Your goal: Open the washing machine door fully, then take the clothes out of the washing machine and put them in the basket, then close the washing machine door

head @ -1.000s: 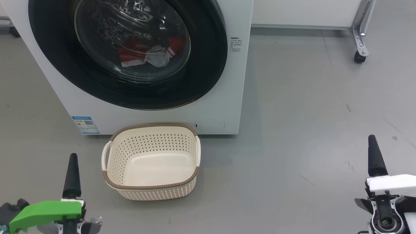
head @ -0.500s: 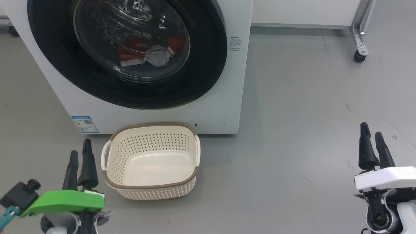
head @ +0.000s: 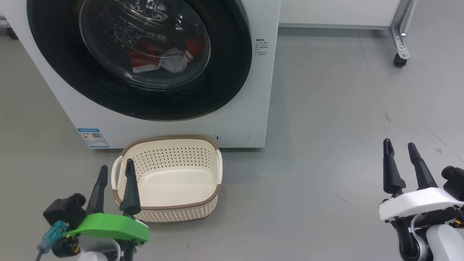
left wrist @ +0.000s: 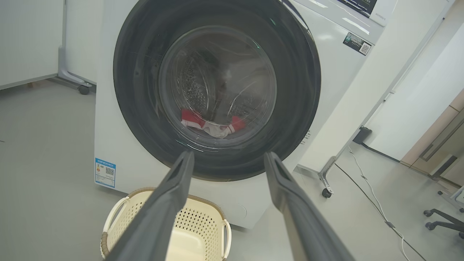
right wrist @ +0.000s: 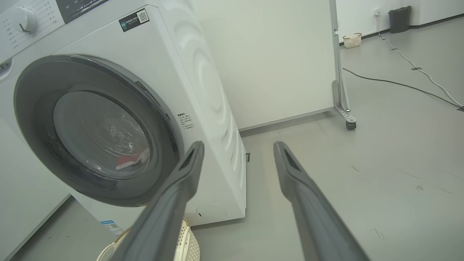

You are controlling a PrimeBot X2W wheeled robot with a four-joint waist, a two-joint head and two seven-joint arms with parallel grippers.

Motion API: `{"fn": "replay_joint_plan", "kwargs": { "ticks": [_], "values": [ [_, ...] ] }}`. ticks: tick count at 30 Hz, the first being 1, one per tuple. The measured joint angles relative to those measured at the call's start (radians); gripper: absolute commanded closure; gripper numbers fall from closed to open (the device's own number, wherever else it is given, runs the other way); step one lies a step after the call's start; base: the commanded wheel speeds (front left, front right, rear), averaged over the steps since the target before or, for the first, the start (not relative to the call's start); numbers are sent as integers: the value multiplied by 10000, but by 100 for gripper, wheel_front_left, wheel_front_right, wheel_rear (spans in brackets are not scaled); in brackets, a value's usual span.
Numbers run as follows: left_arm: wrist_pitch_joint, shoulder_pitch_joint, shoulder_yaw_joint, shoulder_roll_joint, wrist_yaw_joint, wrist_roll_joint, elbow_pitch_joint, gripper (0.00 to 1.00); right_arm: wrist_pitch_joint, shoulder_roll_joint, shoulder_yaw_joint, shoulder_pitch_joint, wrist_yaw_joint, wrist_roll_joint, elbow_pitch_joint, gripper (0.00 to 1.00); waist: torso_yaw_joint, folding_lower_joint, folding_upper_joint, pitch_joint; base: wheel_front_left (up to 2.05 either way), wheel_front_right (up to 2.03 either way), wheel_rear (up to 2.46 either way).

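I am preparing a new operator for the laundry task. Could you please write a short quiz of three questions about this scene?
1. True or false: the basket is empty.
2. Where are the clothes?
A) on the floor
B) inside the machine, behind the closed door
C) hanging over a handle
3. Fill the gap: the left fingers and the right fingers are spread ___ and hold nothing.

Key: 1 true; 2 B; 3 open.
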Motion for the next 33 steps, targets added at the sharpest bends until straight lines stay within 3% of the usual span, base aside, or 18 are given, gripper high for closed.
{"fn": "replay_joint_plan", "kwargs": {
  "ticks": [9, 18, 28, 33],
  "values": [
    [-270, 51, -784, 65, 529, 2034, 499, 0, -184, -98, 481, 10, -196, -1321, 136, 0, -35, 0, 0, 29, 0, 0, 0],
    [-652, 174, -1429, 117, 957, 3356, 1384, 0, -357, -96, 869, 65, -426, -2479, 497, 0, -84, 0, 0, 44, 0, 0, 0],
    [-989, 205, -1743, 157, 1218, 4320, 1632, 0, -658, -151, 1141, 166, -589, -3639, 752, 0, -129, 0, 0, 76, 0, 0, 0],
    [-989, 134, -1741, 163, 1231, 4155, 1641, 0, -702, -130, 1124, 160, -594, -3638, 863, 0, -131, 0, 0, 82, 0, 0, 0]
  ]
}}
